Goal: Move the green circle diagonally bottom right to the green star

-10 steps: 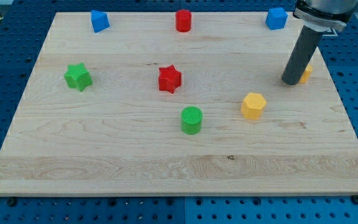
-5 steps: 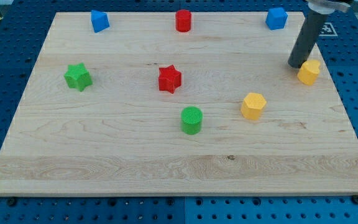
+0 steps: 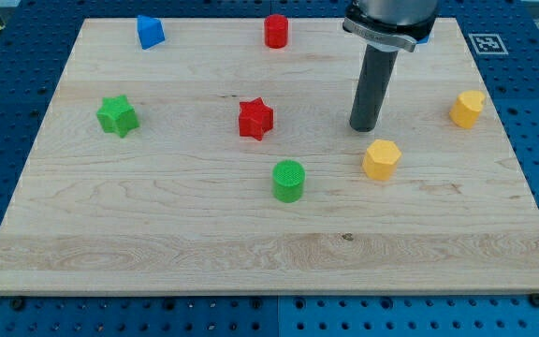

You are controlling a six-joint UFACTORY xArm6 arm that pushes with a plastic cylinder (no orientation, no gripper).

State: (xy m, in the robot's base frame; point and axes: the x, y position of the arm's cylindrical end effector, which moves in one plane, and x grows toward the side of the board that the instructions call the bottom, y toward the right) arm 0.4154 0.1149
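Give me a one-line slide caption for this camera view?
Rod's tip rests just above a yellow hexagon, right of the green circle; green star far left.

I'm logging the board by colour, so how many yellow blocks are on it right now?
2. One yellow hexagon block sits just below my tip, toward the view's right; the other yellow block lies near the board's right edge. None seems hidden behind the rod.

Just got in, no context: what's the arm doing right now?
My tip is down on the board, just above the yellow hexagon and apart from it, to the upper right of the green circle. It touches no block. The green circle sits near the board's middle, below the red star; the green star is far off at the view's left. The push has not begun.
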